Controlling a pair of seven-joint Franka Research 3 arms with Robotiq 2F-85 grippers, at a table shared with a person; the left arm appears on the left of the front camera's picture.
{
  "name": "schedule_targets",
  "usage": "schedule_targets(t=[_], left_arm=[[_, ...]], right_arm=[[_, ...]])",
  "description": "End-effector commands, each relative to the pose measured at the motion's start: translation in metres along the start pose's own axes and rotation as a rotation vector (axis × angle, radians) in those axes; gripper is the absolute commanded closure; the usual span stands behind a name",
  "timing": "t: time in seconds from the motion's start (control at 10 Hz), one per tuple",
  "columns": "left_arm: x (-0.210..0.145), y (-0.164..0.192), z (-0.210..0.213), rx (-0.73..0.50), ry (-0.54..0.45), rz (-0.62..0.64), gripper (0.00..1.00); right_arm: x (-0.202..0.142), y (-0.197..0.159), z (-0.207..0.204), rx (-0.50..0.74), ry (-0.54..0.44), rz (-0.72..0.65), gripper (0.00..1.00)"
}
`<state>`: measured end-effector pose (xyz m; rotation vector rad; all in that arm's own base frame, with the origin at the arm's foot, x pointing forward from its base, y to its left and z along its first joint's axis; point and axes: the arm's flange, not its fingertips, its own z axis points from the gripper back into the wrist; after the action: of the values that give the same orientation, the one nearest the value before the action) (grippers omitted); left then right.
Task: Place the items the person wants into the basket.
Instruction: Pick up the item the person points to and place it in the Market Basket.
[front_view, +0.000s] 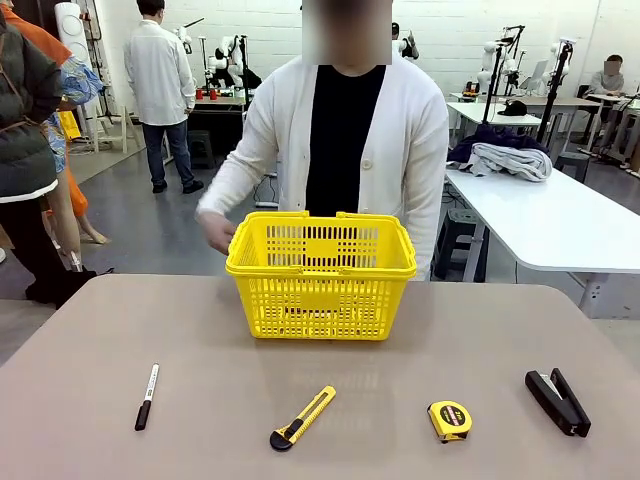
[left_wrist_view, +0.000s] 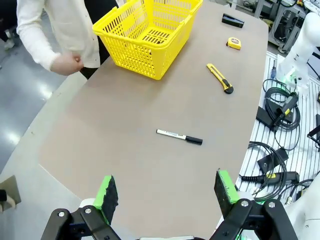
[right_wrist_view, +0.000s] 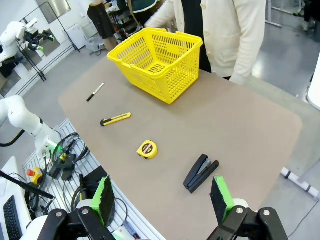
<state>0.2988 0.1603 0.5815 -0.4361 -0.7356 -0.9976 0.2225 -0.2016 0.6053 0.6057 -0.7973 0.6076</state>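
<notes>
Near table (left_wrist_view: 125, 160) edge, both claws (left_wrist_view: 166, 189) (right_wrist_view: 162, 194) gape empty.

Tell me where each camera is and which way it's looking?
Front view: sits on the robot's side of the table, looks across at the person behind the basket; the person's torso shows.
Left wrist view: rides the left arm, looks down over the open left end effector at the marker.
Right wrist view: rides the right arm, looks over the open right end effector at the stapler.
Shared: both wrist views catch the basket too.
</notes>
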Motion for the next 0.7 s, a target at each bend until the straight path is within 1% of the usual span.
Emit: schedule_targets(t=[0.0, 0.6], left_arm=[[0.0003, 0.0003, 0.0003, -0.005, -0.014, -0.016, 0.00], [0.0003, 0.0003, 0.0003, -0.005, -0.014, -0.016, 0.00]], right_arm=[[0.0017, -0.0005, 0.0014, 0.016, -0.015, 0.017, 0.00], [0.0017, -0.0005, 0.0014, 0.016, -0.015, 0.017, 0.00]])
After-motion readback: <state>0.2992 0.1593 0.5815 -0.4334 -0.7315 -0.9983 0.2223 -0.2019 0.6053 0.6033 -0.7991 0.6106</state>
